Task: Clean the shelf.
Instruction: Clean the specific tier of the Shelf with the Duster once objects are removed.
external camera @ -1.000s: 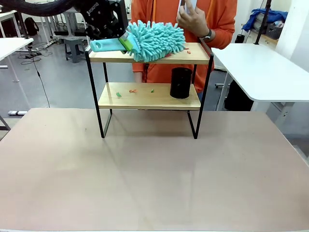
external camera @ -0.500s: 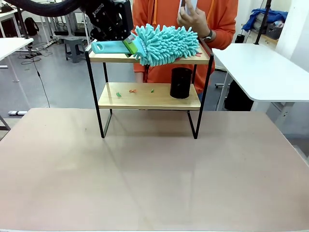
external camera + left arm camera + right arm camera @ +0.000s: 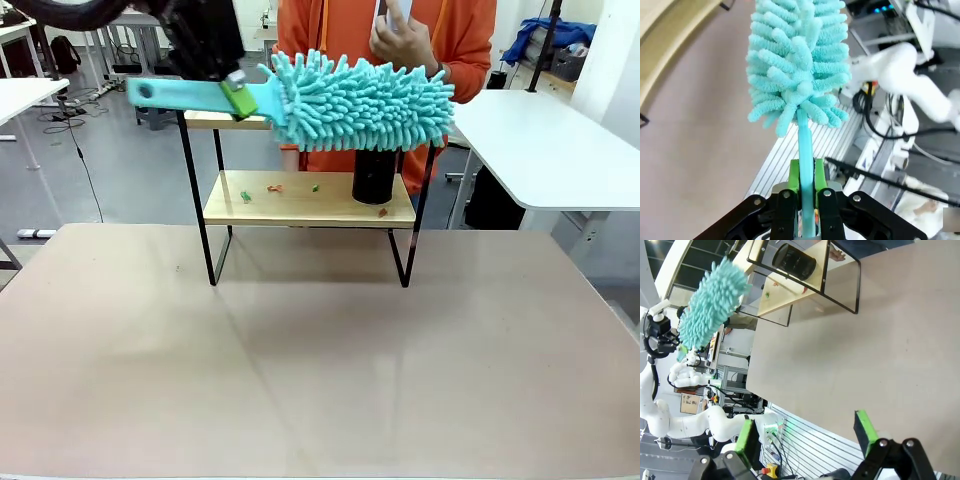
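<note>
My left claw (image 3: 807, 176) clamps duster (image 3: 360, 100) handle; I'd lay head flat on lower shelf (image 3: 300, 208), sweep scraps (image 3: 275, 187) off (skirting cup (image 3: 373, 175)).

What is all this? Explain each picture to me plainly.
Two robot arms work at a table. The front view looks across it toward a person in orange. The left arm's fingers are shut on the handle of a fluffy teal duster, raised by the top of the shelf, a small two-board rack. Its lower board carries a black cup and small scraps. Two other pictures come from cameras on the wrists; the right arm's fingers are open, holding nothing.
</note>
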